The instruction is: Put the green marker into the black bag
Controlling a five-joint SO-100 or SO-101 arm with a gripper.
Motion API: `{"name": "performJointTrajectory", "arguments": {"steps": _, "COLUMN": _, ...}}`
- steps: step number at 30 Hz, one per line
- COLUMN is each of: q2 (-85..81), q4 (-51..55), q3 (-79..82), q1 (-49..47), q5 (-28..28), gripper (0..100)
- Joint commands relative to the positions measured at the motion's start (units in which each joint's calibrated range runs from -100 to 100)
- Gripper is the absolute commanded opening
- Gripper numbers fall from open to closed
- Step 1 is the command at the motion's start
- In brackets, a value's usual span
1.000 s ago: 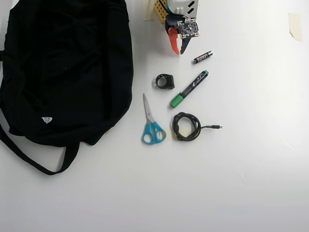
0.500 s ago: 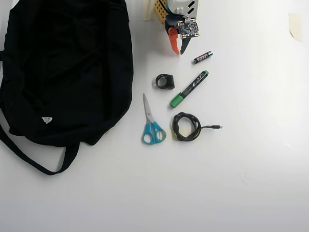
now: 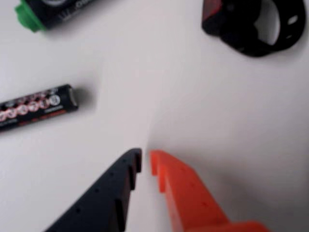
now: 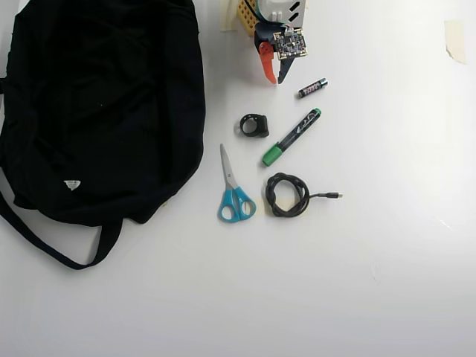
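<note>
Clearly, the orange-and-black two-finger gripper [image 4: 274, 80] is hovering nearly closed and empty near the short black battery [image 4: 313, 88], risking grabbing it instead of the slim green-capped black marker [image 4: 291, 137] lying right of the large black fabric bag [image 4: 97, 111].

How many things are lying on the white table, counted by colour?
All black: 3, the bag, the ring-shaped clip, the coiled cable
Black and green: 1, the marker
Black with pink print: 1, the battery
Blue handles: 1, the scissors
Pale tape piece: 1, at the right edge
Total: 7
</note>
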Motion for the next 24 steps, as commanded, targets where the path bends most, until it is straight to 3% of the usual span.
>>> {"name": "performJointTrajectory", "arguments": {"steps": 1, "q2": -0.7, "q4": 0.8, "q3": 1.4, "q1": -0.2, "q5": 0.2, "gripper": 2}}
{"name": "performJointTrajectory", "arguments": {"steps": 24, "q2": -0.7, "q4": 0.2, "q3": 1.4, "q1": -0.3, "q5": 0.2, "gripper": 3}}
